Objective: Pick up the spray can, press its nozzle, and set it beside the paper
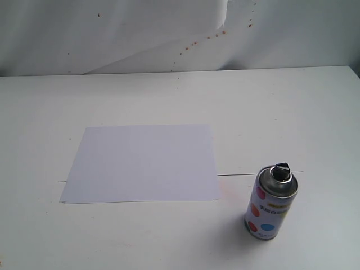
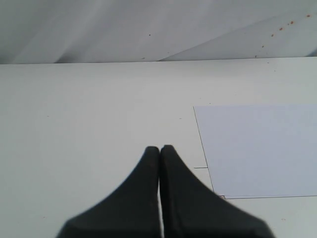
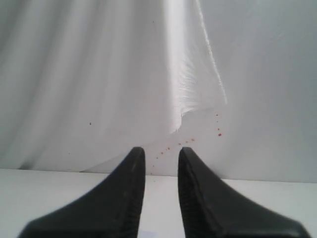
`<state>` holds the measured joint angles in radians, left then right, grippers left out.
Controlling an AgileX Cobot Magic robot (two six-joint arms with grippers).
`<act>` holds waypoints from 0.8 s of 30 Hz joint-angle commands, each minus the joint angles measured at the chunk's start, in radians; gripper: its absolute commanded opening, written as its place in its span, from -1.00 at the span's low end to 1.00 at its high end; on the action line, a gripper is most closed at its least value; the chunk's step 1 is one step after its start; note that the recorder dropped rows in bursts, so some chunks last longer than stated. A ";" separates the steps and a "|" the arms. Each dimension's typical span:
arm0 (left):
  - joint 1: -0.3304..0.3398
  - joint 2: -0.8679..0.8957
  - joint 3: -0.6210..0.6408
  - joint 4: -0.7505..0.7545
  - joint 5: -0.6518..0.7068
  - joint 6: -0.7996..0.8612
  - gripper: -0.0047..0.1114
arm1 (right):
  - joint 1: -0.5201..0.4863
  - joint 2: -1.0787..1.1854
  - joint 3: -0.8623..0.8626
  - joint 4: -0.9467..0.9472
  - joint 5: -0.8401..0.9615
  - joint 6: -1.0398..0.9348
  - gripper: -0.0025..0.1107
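The spray can [image 1: 270,203] stands upright on the white table, just right of the paper's near right corner, with its black nozzle [image 1: 280,170] on the silver top. The paper [image 1: 142,163] lies flat at mid-table and also shows in the left wrist view as the paper [image 2: 257,148]. My left gripper [image 2: 160,147] is shut with nothing in it, above bare table beside the sheet's edge. My right gripper [image 3: 161,149] stands open and empty, facing the back curtain. Neither gripper appears in the exterior view, and the can is out of both wrist views.
A white curtain [image 1: 112,34] with small red specks hangs behind the table's far edge. A thin dark line [image 1: 253,174] runs across the table [image 1: 281,107] behind the can.
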<state>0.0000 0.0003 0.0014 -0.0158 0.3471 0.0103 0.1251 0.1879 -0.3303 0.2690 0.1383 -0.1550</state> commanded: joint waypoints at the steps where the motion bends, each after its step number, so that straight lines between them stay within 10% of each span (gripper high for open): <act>1: 0.000 0.000 -0.001 0.003 -0.006 0.000 -0.92 | -0.004 0.003 -0.016 0.005 0.016 -0.006 -0.56; 13: 0.000 0.000 -0.001 0.003 -0.006 0.000 -0.92 | 0.128 0.214 -0.290 0.000 0.308 -0.055 -0.56; 24: 0.000 0.000 -0.001 0.003 -0.006 -0.003 -0.92 | 0.254 0.216 -0.098 0.000 0.408 -0.004 -0.66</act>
<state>0.0000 0.0003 0.0014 -0.0158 0.3471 0.0103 0.3563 0.3995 -0.4778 0.2694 0.5123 -0.1771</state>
